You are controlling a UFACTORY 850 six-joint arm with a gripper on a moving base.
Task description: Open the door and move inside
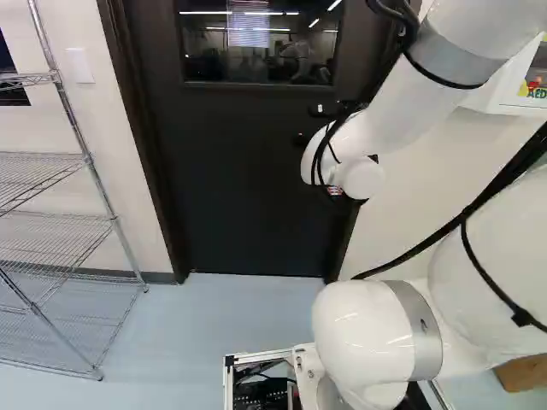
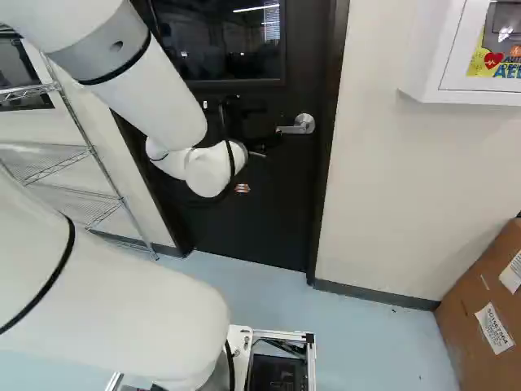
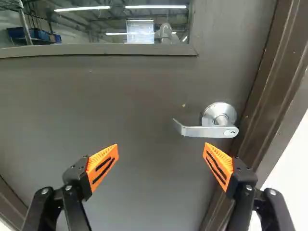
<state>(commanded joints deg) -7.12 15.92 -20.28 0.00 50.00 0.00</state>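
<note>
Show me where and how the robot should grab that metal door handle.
Probably near the free end of the lever handle, away from its round rose, approaching straight toward the door. The bar is slim and roughly level, so the fingers would best close from above and below.

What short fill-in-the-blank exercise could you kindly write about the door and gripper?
The door is ____ in its frame.
The gripper stands ____, its fingers wide apart.
The metal handle sits ____ the door's window.
In the wrist view, the finger pads are coloured ____.

Missing words: closed; open; below; orange.
</note>
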